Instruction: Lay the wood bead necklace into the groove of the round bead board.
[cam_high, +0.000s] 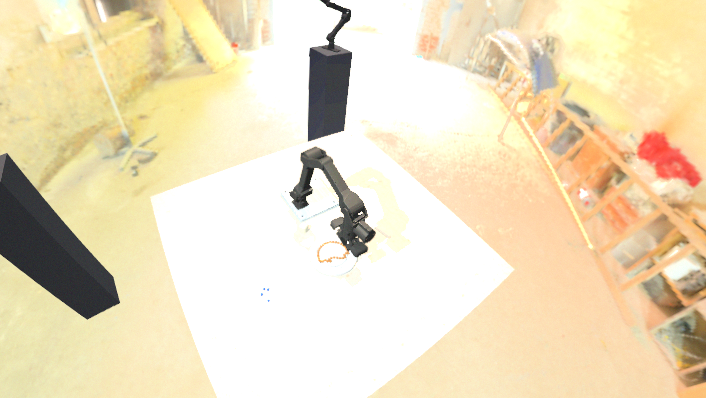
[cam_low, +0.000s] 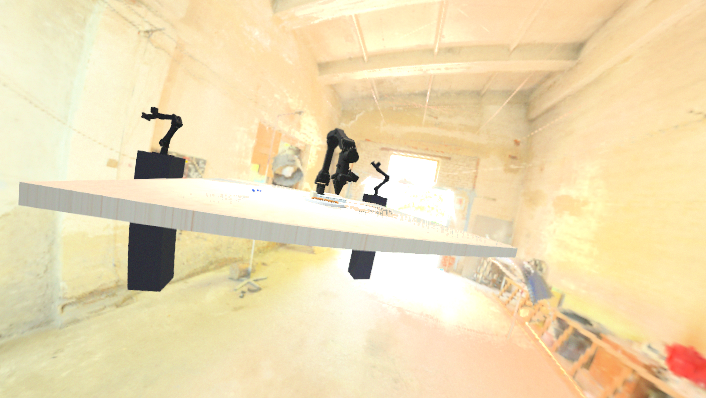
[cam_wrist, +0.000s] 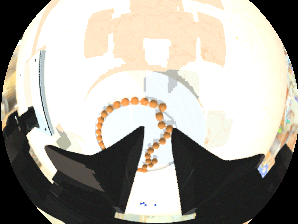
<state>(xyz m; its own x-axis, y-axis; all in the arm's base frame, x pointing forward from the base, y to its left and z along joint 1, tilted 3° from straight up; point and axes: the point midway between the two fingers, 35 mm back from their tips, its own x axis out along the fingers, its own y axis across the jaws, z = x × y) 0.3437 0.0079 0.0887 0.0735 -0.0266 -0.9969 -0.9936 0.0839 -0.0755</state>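
The wood bead necklace (cam_high: 332, 242) (cam_wrist: 134, 100) is a chain of orange beads on the pale round bead board (cam_high: 336, 273) (cam_wrist: 192, 112). In the wrist view its upper and left part makes a smooth arc along the circular outline. Its right part cuts inward in a crooked line, with a small bunch of beads at the lower end. My gripper (cam_high: 349, 251) (cam_low: 338, 193) (cam_wrist: 157, 128) is partly open and empty, pointing down over the board. The right fingertip is close to the crooked stretch in the wrist view; height above the beads is unclear. The fingers hide the necklace's lower left part.
The arm's base stands on a pale plate (cam_high: 317, 215) behind the board. Small blue marks (cam_high: 265, 294) (cam_low: 256, 190) (cam_wrist: 143, 204) are on the white table (cam_high: 225, 240). Two dark pillars (cam_high: 327, 95) (cam_high: 55, 250) stand beyond the table edges.
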